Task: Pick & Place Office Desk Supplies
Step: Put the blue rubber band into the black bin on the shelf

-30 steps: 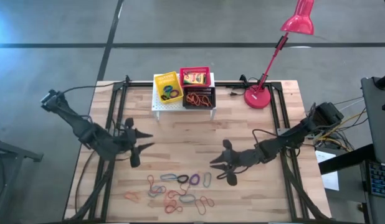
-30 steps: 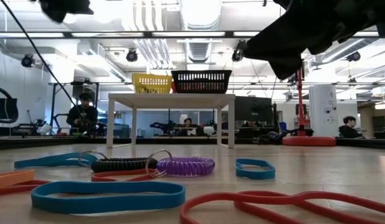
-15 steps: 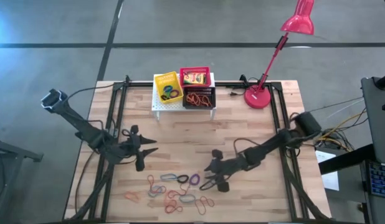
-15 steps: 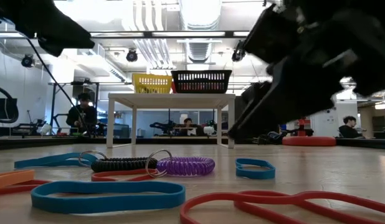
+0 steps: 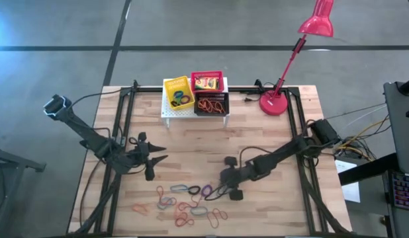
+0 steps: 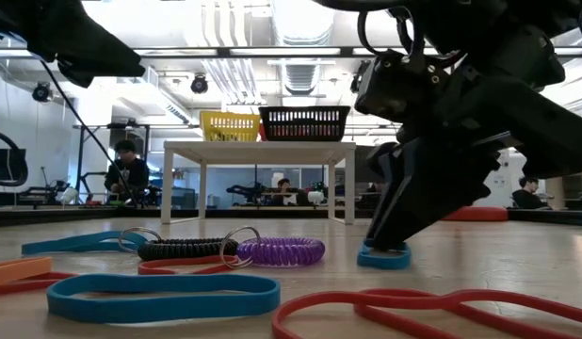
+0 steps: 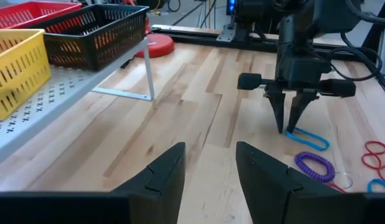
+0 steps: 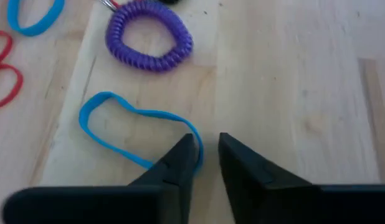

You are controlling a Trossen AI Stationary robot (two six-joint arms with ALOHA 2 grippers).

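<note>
Several coloured elastic loops (image 5: 188, 205) lie loose on the wooden table near its front edge, with a purple coil (image 8: 149, 40) and a black coil (image 6: 183, 250) among them. A blue loop (image 8: 111, 134) lies flat at the right end of the scatter. My right gripper (image 5: 222, 190) points steeply down at this loop's near end, fingers drawn close together on it. My left gripper (image 5: 155, 158) hovers open over the table's left half with nothing between its fingers (image 7: 208, 165). My right gripper has the blue loop's end (image 8: 196, 144) between its two fingertips, the band running along the inner side of one finger (image 8: 183, 155). The fingers come from above, slanting down from the table's right side (image 7: 288, 124). The whole loop (image 6: 383, 259) lies on the table.
A white shelf (image 5: 168, 112) at the table's far edge carries a yellow basket (image 5: 178, 92), a red basket (image 5: 206, 81) and a black basket (image 5: 211, 104). A red desk lamp (image 5: 274, 102) stands to its right. Bare wood lies between the shelf and the loops.
My right gripper has sunk toward the table and moved toward the loops, tipping more steeply down; its fingers have come down, still close together, on the blue loop's end. My left gripper sank a little early on, then kept still.
</note>
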